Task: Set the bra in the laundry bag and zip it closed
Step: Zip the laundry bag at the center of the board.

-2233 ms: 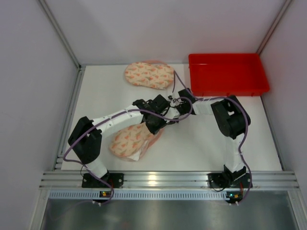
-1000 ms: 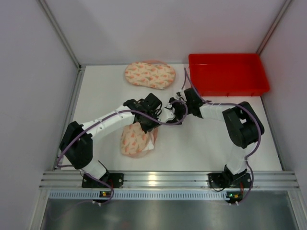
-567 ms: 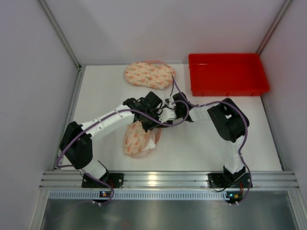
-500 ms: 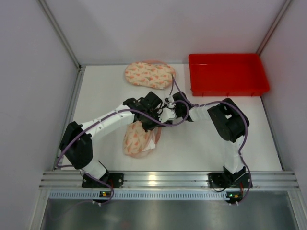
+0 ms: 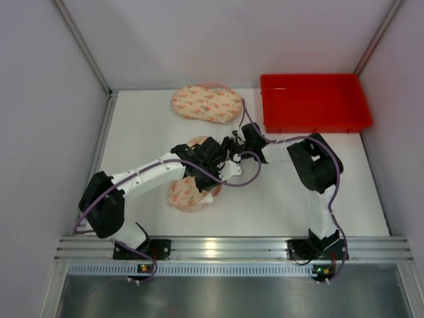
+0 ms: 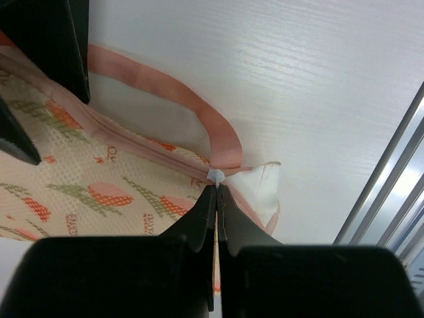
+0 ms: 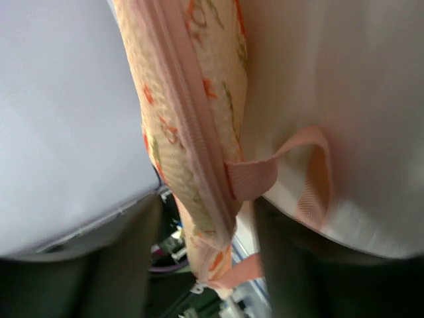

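**Bag held at its zip, right jaws apart**

On the table [image 5: 298, 199], in the top view, the bag [image 5: 189, 193] lay under the left arm, its printed body drooping toward the near edge. The left gripper [image 5: 218, 173] sat at the bag's upper right edge. The right gripper [image 5: 233, 142] was at the bag's right edge. A second printed piece [image 5: 207, 104] lay flat well behind the bag, and a red tray [image 5: 315, 103] stood behind and to the right of it. Whether the bra was inside the bag could not be told.

In the left wrist view, the fingers were pressed together at the bag's seam, pinched on the white zip pull [image 6: 215, 175]. A pink loop [image 6: 199, 116] arched from the seam just above the pull. The zip line ran away from the pull along the bag's edge.

In the right wrist view, the picture was blurred. Two dark fingers [image 7: 126, 265] stood apart, one on each side of the bag's zipped edge. The bag's edge ran down between them, with open space between it and the left-hand finger.
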### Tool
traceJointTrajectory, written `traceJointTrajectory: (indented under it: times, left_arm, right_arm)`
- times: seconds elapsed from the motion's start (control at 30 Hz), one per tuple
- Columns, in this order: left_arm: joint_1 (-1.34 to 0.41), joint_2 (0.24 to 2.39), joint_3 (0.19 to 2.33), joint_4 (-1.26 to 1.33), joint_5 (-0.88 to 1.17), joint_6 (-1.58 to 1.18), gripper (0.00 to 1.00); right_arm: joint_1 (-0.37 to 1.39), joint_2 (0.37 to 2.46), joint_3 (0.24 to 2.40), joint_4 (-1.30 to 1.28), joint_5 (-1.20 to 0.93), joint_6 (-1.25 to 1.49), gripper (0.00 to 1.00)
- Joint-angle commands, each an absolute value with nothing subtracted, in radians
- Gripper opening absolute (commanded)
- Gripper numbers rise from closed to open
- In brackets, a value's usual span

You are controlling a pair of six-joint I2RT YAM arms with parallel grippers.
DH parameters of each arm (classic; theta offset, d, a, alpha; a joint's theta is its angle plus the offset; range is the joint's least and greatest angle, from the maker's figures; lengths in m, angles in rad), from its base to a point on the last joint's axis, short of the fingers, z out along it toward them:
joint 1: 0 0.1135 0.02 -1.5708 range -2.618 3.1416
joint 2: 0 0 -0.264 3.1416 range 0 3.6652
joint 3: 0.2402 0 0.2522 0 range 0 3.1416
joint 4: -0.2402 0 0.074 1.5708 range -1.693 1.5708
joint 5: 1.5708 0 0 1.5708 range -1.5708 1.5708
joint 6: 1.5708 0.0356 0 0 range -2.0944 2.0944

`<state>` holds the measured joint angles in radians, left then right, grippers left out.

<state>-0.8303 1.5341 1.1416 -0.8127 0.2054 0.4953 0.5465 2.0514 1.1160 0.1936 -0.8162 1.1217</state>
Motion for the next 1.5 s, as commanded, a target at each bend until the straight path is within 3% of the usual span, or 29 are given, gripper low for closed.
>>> traceJointTrajectory:
  times: [0.0,0.13,0.47,0.6,0.63,0.67,0.73,0.83,0.87,0.97,1.47]
  left_arm:
    - [-0.828,1.502,1.176,-0.821,0.209,0.492,0.0]
    - [-0.822,1.516,1.209,-0.819,0.187,0.526,0.0]
    - [-0.816,1.528,1.258,-0.818,0.176,0.589,0.0]
    - [-0.816,1.52,1.256,-0.819,0.157,0.594,0.0]
    - [-0.818,1.517,1.256,-0.819,0.144,0.585,0.04]
    - [-0.816,1.513,1.256,-0.818,0.117,0.553,0.09]
    - [-0.813,1.484,1.255,-0.813,0.097,0.502,0.33]
    - [-0.81,1.38,1.195,-0.789,0.058,0.414,0.55]
    - [-0.81,1.352,1.178,-0.787,0.054,0.407,0.69]
    - [-0.81,1.27,1.1,-0.787,0.011,0.393,0.8]
    - [-0.865,1.342,1.049,-0.701,-0.119,0.304,0.8]
  right_arm:
    - [0.534,2.01,1.117,0.218,-0.805,1.106,0.69]
    - [0.535,1.938,1.068,0.19,-0.821,1.082,0.73]
    - [0.617,1.919,1.032,0.219,-0.813,1.107,0.53]
    - [0.637,1.945,1.039,0.285,-0.821,1.159,0.23]
    - [0.638,1.945,1.039,0.291,-0.821,1.166,0.0]
    - [0.641,1.947,1.04,0.299,-0.821,1.175,0.0]
    - [0.641,1.95,1.04,0.33,-0.819,1.212,0.0]
    - [0.637,1.963,1.045,0.351,-0.818,1.258,0.0]
    - [0.634,1.968,1.045,0.36,-0.816,1.27,0.0]
    - [0.632,1.983,1.04,0.388,-0.813,1.319,0.0]
    - [0.634,1.971,1.026,0.396,-0.79,1.37,0.0]
